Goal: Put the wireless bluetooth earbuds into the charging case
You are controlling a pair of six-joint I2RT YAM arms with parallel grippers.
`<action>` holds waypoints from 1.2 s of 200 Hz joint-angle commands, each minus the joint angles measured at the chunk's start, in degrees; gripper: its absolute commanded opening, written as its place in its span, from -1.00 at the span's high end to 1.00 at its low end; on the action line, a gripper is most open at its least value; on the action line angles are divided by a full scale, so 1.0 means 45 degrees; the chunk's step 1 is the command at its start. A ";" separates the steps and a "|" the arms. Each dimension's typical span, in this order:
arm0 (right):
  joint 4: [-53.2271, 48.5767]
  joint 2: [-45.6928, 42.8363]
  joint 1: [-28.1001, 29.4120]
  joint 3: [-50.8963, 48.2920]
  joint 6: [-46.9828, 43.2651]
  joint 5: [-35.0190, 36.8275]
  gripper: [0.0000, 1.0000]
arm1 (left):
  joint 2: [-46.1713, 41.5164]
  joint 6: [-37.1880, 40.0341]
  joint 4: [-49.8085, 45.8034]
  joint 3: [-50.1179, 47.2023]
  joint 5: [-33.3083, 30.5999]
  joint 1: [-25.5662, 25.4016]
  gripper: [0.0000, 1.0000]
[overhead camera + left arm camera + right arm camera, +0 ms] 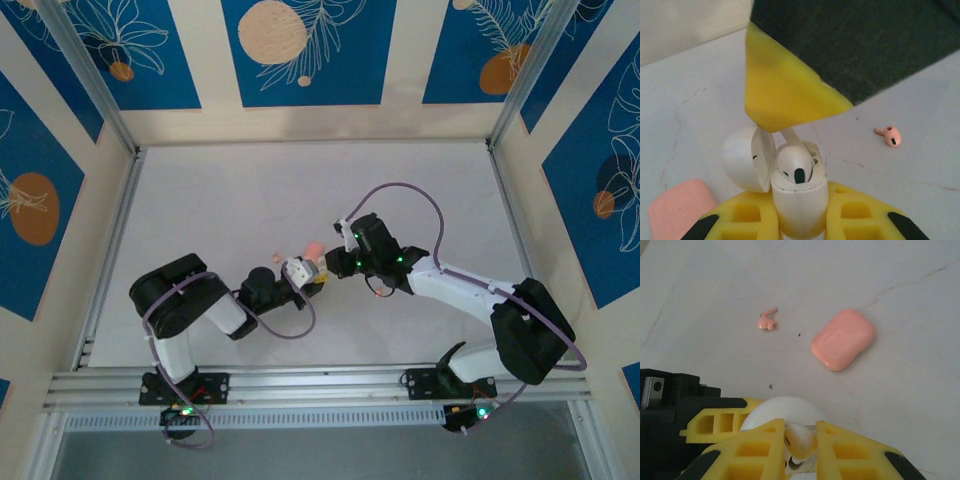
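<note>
My left gripper (800, 222) is shut on a white charging case (800, 200) held upright, its lid (746, 157) swung open to the left. A white earbud (795, 166) sits in the case's mouth, and my right gripper (801, 440) is shut on this earbud (804, 437) from above. The two grippers meet at the table's middle (305, 268). A closed salmon-pink charging case (843, 339) lies flat on the table just beyond them. One pink earbud (768, 320) lies loose to its left, another to its right.
The white table (250, 200) has faint cracks and a few dark specks. Metal rails run along its left, right and near edges. My right gripper's yellow finger (785, 95) hangs directly over the white case. The pink case (314, 247) lies close to both grippers.
</note>
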 commanded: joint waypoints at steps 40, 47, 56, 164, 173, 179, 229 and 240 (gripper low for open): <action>-0.0040 -0.0420 0.0373 -0.0062 -0.0448 0.0374 0.62 | -0.0576 -0.0288 0.0671 0.0263 -0.0093 -0.0200 0.70; -0.0042 -0.0470 0.0405 -0.0081 -0.0447 0.0355 0.62 | -0.0608 -0.0262 0.0665 0.0261 -0.0103 -0.0190 0.70; -0.0044 -0.0538 0.0452 -0.0123 -0.0429 0.0363 0.61 | -0.0651 -0.0250 0.0670 0.0261 -0.0103 -0.0195 0.71; 0.0240 -0.1145 0.0441 -0.0378 0.0080 0.0055 0.40 | -0.0754 -0.0055 0.0671 0.0164 -0.0127 -0.0187 0.71; 0.0290 -0.1188 0.0406 -0.0430 0.0113 -0.0048 0.38 | -0.0754 -0.0052 0.0670 0.0164 -0.0105 -0.0200 0.71; 0.0316 -0.1221 0.0363 -0.0433 0.0137 -0.0084 0.36 | -0.0729 -0.0052 0.0670 0.0154 -0.0088 -0.0203 0.70; 0.0262 -0.1323 0.0217 -0.0439 0.0331 -0.0304 0.32 | -0.0908 0.0044 0.0670 0.0086 -0.0030 -0.0190 0.71; 0.0229 -0.1449 0.0201 -0.0452 0.0352 -0.0309 0.28 | -0.0973 0.0074 0.0670 0.0047 0.0021 -0.0188 0.71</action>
